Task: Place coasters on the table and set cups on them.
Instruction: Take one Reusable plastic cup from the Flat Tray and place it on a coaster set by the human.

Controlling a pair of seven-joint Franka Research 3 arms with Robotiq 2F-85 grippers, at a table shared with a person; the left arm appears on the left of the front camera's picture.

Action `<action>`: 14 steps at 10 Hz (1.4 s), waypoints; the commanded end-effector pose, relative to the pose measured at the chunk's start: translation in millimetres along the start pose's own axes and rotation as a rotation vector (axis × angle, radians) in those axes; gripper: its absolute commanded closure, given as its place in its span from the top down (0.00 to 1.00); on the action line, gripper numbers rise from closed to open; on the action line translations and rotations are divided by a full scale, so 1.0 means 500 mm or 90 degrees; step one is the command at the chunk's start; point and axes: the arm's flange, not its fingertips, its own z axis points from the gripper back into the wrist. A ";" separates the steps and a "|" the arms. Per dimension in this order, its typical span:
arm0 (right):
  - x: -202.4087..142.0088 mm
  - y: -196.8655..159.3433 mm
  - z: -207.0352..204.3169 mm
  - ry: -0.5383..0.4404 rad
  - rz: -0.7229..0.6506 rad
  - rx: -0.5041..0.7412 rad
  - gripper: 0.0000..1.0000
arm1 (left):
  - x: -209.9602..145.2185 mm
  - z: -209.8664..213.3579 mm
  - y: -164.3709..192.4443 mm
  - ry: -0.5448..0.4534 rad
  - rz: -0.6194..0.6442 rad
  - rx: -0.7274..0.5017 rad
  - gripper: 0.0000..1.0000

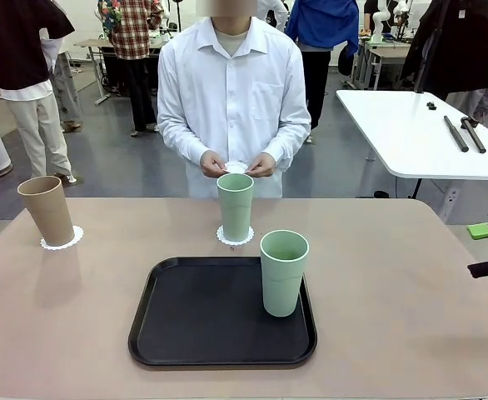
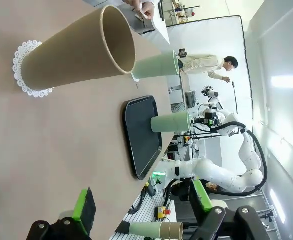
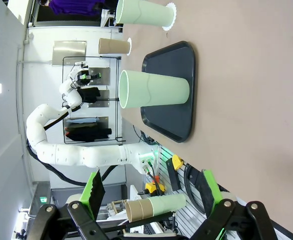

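- Left end effector: its two green-padded fingers are spread wide with nothing between them. It hangs over the tabletop, apart from the tan cup ahead of it.
- Right end effector: also wide open and empty. It points across the tabletop toward the near mint cup and is well apart from it.
- The near mint cup stands upright on the right part of the black tray, with no coaster under it.
- Just past the tray's far edge, the far mint cup stands upright on the middle coaster, whose lacy rim shows around its base.
- At the far left of the tabletop, the tan cup stands on the left coaster.
- At the far side, the person's hands hold the third coaster together at waist height, above the tabletop's far edge. It is not yet laid down.
- Step in hand, as a judgement: two of three cups are set, and the last coaster is about to be placed.
- The next move probably calls for a bare spot on the tabletop for that coaster. The near mint cup must then be gripped around its body, lifted clear of the tray, and lowered upright onto the centre of the doily.
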 end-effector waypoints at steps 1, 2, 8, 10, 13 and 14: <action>0.003 0.000 -0.001 -0.001 0.004 0.010 1.00 | 0.001 0.002 -0.002 -0.005 0.002 -0.001 1.00; 0.003 0.000 -0.001 -0.001 0.004 0.010 1.00 | 0.001 0.002 -0.002 -0.005 0.002 -0.001 1.00; 0.003 0.000 -0.001 -0.001 0.004 0.010 1.00 | 0.001 0.002 -0.002 -0.005 0.002 -0.001 1.00; 0.003 0.000 -0.001 -0.001 0.004 0.010 1.00 | 0.001 0.002 -0.002 -0.005 0.002 -0.001 1.00; 0.003 0.000 -0.001 -0.001 0.004 0.010 1.00 | 0.001 0.002 -0.002 -0.005 0.002 -0.001 1.00; 0.003 0.000 -0.001 -0.001 0.004 0.010 1.00 | 0.001 0.002 -0.002 -0.005 0.002 -0.001 1.00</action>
